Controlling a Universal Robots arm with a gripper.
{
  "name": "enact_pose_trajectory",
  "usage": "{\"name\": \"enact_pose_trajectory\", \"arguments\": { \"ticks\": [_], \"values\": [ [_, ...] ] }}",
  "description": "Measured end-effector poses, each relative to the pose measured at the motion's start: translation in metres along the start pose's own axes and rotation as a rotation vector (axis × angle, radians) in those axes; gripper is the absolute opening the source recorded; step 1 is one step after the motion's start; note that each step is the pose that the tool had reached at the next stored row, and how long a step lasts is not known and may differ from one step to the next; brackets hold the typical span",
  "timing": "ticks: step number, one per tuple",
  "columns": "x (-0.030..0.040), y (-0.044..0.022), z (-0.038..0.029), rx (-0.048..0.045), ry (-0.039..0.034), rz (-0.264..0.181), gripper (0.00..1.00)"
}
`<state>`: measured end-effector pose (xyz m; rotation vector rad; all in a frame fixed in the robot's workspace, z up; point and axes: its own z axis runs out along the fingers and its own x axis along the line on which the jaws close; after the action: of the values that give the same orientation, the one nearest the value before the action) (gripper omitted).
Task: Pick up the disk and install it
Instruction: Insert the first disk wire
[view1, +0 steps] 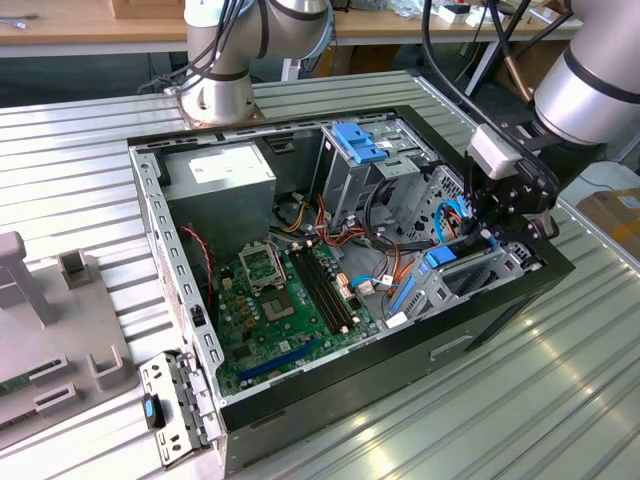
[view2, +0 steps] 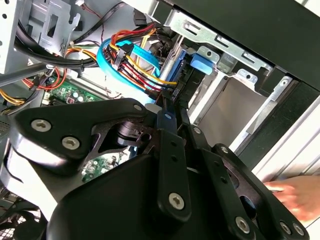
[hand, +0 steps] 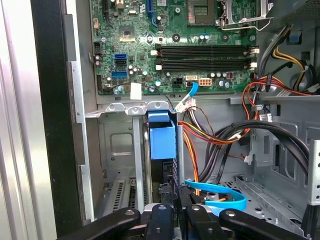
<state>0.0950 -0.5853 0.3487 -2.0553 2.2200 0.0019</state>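
1. An open black desktop computer case is laid on its side on a ribbed silver metal tabletop, with a green motherboard exposed inside it.
2. In the exterior view, the black end effector is seen at about 3 o'clock of the case, lowered into the drive bay by the case wall.
3. The disk, a flat drive framed by a bright blue plastic carrier, is seen standing on edge in that grey metal bay, just beside the end effector at its 8 o'clock.
4. In both wrist views, the blue carrier is shown seated between the bay's metal rails, directly ahead of the end effector.
5. Whether the end effector is clamped on the disk or spread apart cannot be told.
6. A light blue flat cable and a bundle of red, orange and yellow wires are seen close to the end effector.
7. In the exterior view, a grey power-supply box is placed at 11 o'clock in the case.
8. A person's hand is visible in the second wrist view, outside the case wall.
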Motion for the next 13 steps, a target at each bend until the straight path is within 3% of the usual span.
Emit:
{"name": "enact_pose_trajectory", "arguments": {
  "ticks": [3,5,8,13],
  "values": [
    [-0.0001,-0.0016,0.0002,-0.0022,0.0002,0.0,0.16],
    [-0.0003,-0.0038,0.0004,-0.0147,0.0012,0.001,0.16],
    [-0.0003,-0.0038,0.0005,-0.0248,0.0024,0.002,0.16],
    [-0.0005,-0.0067,0.0007,-0.0299,0.003,0.003,0.16]
  ]
}}
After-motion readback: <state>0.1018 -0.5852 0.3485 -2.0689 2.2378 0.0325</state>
